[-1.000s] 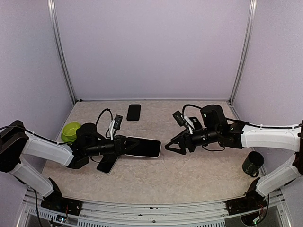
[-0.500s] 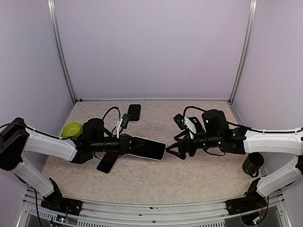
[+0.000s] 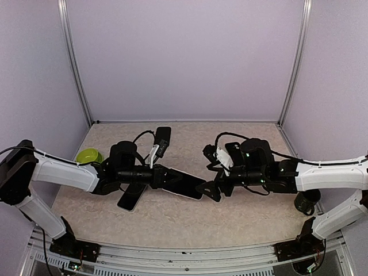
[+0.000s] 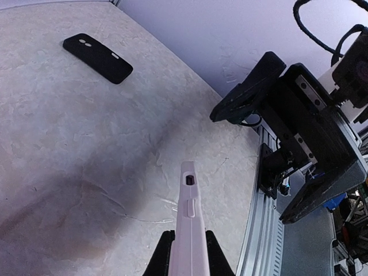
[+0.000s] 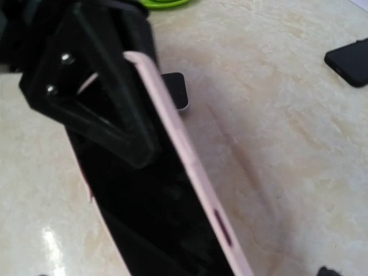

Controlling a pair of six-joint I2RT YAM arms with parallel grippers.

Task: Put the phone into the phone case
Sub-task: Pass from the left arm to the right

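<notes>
a beige marbled table (image 3: 241,144) stood between pale lilac walls (image 3: 184,57), with the two arms reaching toward each other over its middle.

the left gripper (image 3: 156,176) was pressed together on the left end of the phone (image 3: 184,185), a dark-screened one with a pink edge. it held the phone above the table, pointing to the right. in the left wrist view the phone was seen edge-on between the two fingers.

the right gripper (image 3: 210,189) was at the right end of the phone with its jaws spread wide. whether they touched the phone, i could not tell. in the right wrist view the phone filled most of the picture, so it was very near to that camera.

the phone case (image 3: 163,136), black, lay flat on the far side of the table, well apart from the phone and behind the right arm.

a second phone (image 3: 130,199) lay on the table under the left arm, at the near left. a green bowl (image 3: 88,156) stood further to the left, partly hidden by the arm. a dark cup (image 3: 307,200) stood at the right side, half covered by the right arm.
</notes>
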